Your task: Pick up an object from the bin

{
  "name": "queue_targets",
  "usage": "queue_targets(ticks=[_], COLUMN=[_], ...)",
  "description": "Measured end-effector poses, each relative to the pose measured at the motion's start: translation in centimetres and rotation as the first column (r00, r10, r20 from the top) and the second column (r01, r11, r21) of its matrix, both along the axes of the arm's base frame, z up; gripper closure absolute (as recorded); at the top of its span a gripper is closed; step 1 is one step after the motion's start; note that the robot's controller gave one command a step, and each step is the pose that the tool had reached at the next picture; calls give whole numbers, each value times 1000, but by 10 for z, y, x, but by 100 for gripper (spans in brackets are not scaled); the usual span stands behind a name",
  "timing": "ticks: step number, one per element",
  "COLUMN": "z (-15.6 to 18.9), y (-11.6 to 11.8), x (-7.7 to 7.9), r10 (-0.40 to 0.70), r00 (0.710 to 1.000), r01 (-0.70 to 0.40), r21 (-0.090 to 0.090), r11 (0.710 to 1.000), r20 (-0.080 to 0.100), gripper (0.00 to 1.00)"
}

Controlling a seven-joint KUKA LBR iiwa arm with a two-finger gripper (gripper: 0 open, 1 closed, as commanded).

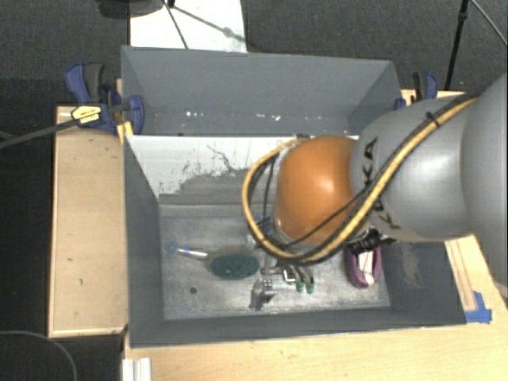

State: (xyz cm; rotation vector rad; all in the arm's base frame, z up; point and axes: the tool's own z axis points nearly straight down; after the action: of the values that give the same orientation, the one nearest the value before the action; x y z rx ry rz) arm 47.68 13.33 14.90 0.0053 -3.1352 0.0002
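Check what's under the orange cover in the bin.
The hand pokes out below the cover, near a dark green brush; a purple thing shows farther right. The floor right under the cover is hidden.

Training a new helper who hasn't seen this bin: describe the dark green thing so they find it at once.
Look into the grey metal bin, at its floor just left of the arm's orange cover. There lies a dark green oval thing with a thin pale blue handle pointing left. The purple thing further right is its only big neighbour.
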Motion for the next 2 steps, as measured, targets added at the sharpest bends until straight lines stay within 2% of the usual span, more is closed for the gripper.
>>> queue_targets(ticks=[1, 2], z=[7, -69], y=[11, 0], x=[30, 22], r10=[291, 323], r00=[957, 947], r01=[-291, -323], r21=[1, 0], r11=[957, 947], r20=[11, 5], gripper=[0, 0])
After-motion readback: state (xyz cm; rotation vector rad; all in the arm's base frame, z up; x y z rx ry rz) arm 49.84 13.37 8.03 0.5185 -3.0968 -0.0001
